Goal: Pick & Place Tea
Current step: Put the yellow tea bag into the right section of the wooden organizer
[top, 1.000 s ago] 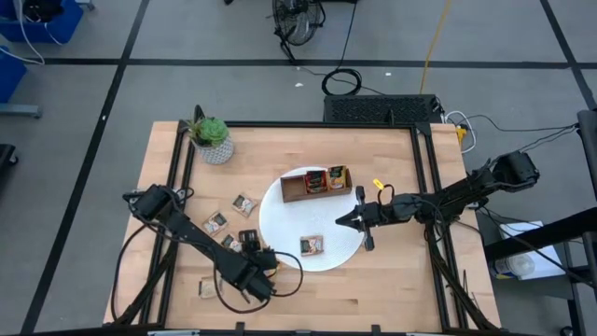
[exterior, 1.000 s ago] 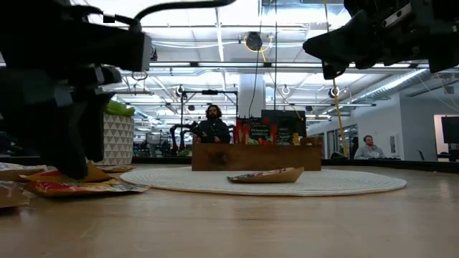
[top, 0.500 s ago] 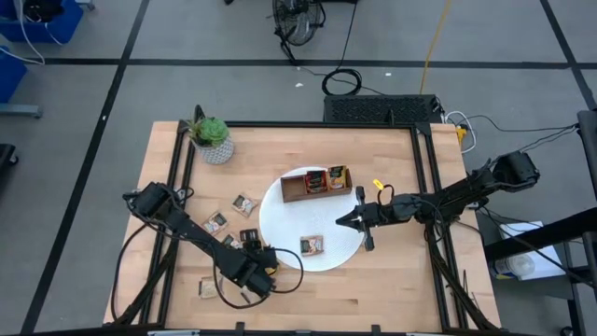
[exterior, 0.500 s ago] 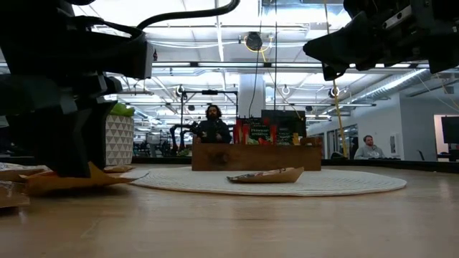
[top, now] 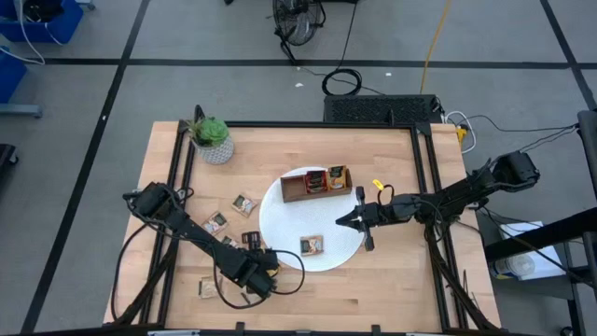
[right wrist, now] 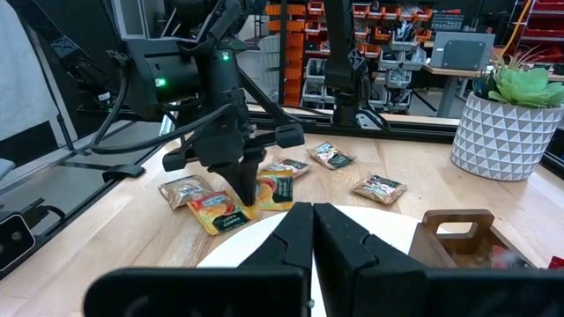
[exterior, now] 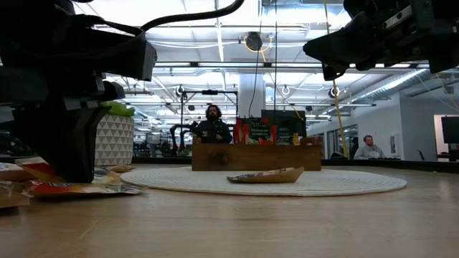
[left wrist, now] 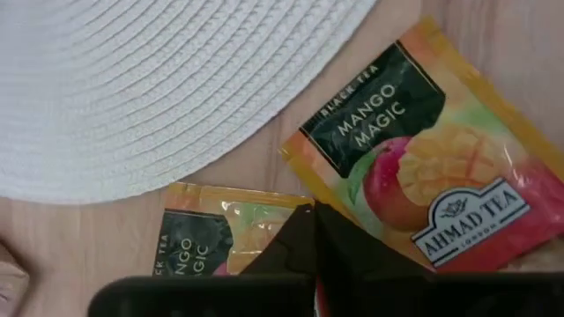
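L gripper (right wrist: 240,195) just snapped from wide to closed at table's 7 o'clock, fingertips down betw two Mango Magic sachets (left wrist: 423,176); no sachet clearly pinched, so pick looks missed. R gripper (top: 341,221) closed, empty, over white plate (top: 280,233).

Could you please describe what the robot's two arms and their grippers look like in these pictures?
Both arms are dark, nearly black, built of slim jointed segments with black cables looping alongside. The left gripper tapers to two narrow dark jaws below a boxy wrist housing with small green lights. The right gripper is the same matte black, with a yellow tag near its wrist.
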